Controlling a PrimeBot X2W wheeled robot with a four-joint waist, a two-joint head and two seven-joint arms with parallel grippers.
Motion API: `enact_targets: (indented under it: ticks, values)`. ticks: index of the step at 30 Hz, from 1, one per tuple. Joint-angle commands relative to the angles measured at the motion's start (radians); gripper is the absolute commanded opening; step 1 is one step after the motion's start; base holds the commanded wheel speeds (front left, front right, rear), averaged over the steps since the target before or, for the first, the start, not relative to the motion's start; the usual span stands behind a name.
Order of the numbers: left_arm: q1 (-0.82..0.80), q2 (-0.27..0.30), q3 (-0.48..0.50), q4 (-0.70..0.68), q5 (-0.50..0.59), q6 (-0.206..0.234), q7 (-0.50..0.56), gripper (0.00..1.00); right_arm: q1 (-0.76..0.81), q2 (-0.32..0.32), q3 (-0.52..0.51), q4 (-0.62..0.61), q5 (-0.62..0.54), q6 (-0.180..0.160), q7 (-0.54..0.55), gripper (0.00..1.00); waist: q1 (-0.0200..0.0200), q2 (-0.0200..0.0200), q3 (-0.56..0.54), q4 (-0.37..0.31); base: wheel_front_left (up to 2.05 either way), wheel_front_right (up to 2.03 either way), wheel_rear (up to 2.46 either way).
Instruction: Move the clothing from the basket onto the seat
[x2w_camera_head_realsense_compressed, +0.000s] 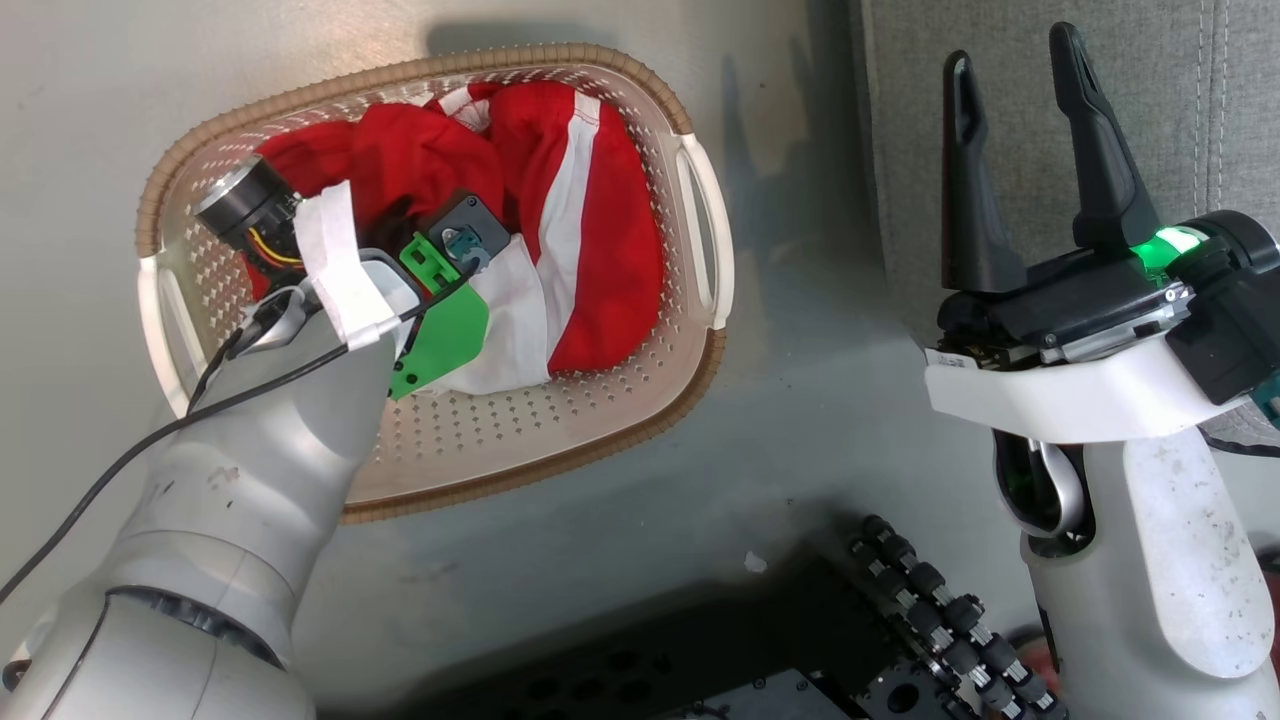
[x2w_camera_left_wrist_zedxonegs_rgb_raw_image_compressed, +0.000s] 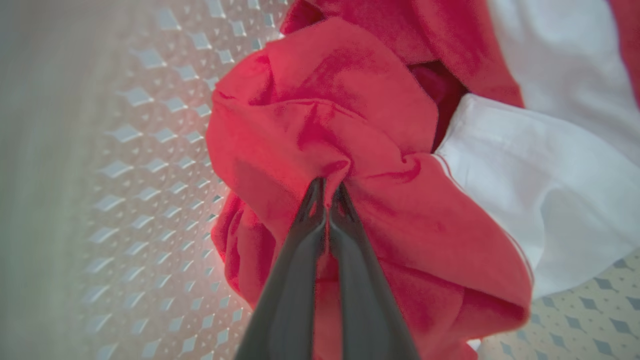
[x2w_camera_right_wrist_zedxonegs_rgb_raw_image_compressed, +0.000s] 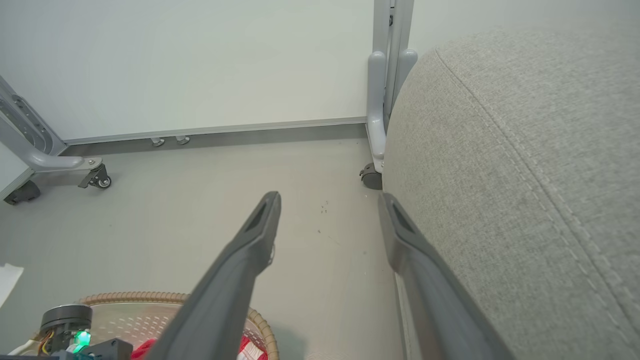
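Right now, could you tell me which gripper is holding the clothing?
The left gripper, shut on a red fold of clothing in the basket; the right gripper stands open, empty, by the seat.

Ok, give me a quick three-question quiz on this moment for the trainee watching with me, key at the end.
1. True or false: the left jaws are shut on a red fold of the clothing.
2. Pick one. The right jaws are: A) open and empty, next to the seat; B) shut on a white cuff; C) pressed shut against the seat's seam.
3. Short answer: what is the clothing lying in right now?
Key: 1 true. 2 A. 3 the basket.
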Motion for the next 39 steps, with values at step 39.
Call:
enact_targets:
  ticks: [39]
  values:
    - [0.763,-0.03,0.249,-0.688,-0.509,-0.079,-0.243,0.0,0.323,-0.003,0.006,0.175,-0.093,0.0,-0.003,1.0,0.0,0.0,-0.823,0.171,0.0,0.0,0.0]
